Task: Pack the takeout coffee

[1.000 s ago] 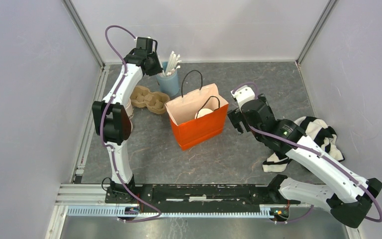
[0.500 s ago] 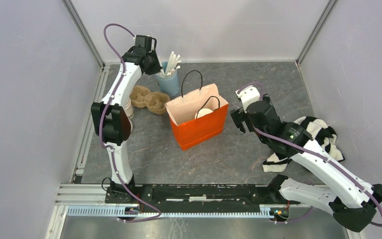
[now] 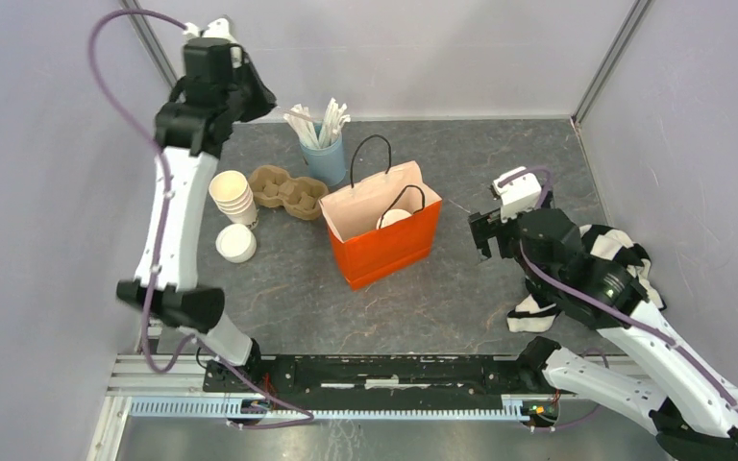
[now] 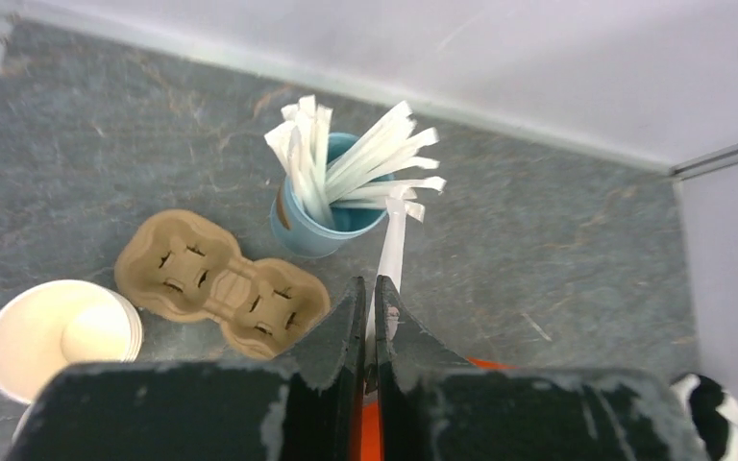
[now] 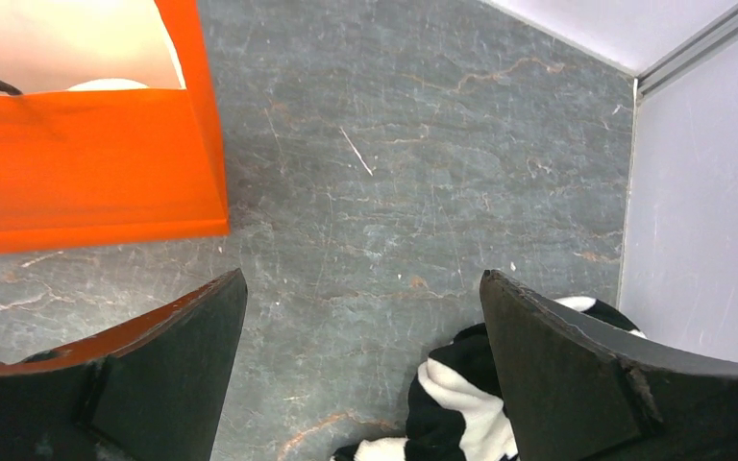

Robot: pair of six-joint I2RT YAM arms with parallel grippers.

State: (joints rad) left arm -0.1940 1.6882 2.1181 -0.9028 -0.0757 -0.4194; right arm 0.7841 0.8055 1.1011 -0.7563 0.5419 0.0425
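Observation:
The takeout coffee sits inside the orange paper bag [image 3: 384,245]; only its white lid [image 3: 394,218] shows over the rim, and also in the right wrist view [image 5: 106,84]. My left gripper [image 3: 253,96] is raised high near the back left corner. In its wrist view it [image 4: 369,280] is shut on a white paper-wrapped straw [image 4: 392,235], held above and clear of the blue cup of straws [image 4: 322,226]. My right gripper [image 3: 485,235] is wide open and empty [image 5: 360,279], to the right of the bag [image 5: 86,163].
A blue cup of wrapped straws [image 3: 324,154] stands behind the bag. A brown cup carrier [image 3: 283,189], a stack of lidless cream cups [image 3: 233,195] and a white lid [image 3: 235,243] lie at the left. A black-and-white cloth [image 3: 615,264] lies at the right.
My left arm has risen and swung left and back from the blue cup with one straw in its jaws, uncovering the cup stack and lid. My right gripper has moved right, away from the bag.

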